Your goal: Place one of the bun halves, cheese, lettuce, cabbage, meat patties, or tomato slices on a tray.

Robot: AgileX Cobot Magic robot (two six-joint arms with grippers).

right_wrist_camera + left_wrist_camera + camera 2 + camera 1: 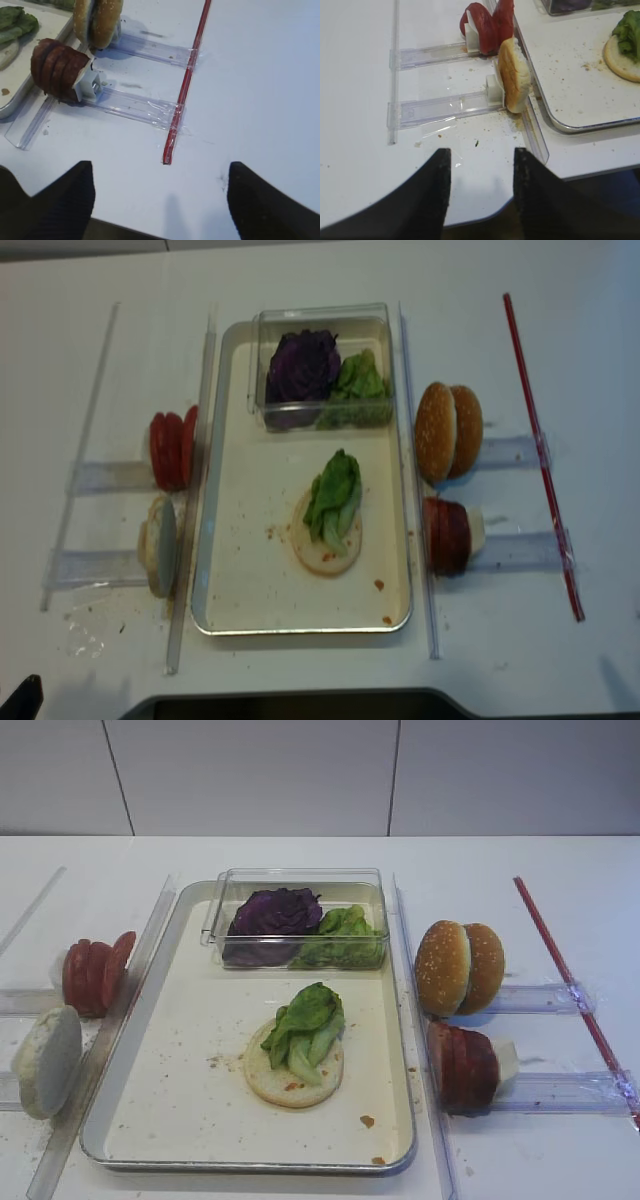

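Note:
On the metal tray (190,1120) lies a pale bun half (290,1088) with a piece of lettuce (308,1020) on top. Cabbage (272,912) and more lettuce (345,935) sit in the box at the tray's far end. Tomato slices (93,975) and a pale bun half (45,1060) stand on edge to the left. Sesame bun halves (458,967) and meat patties (462,1067) stand to the right. No cheese shows. My left gripper (481,165) is open and empty near the table's front edge, short of that bun half (514,75). My right gripper (160,175) is open wide and empty, back from the patties (57,67).
A clear plastic box (300,880) holds the leaves. Clear plastic rails (545,1092) carry the stacked food on both sides of the tray. A red strip (570,985) runs along the right. Crumbs dot the tray floor and the left table.

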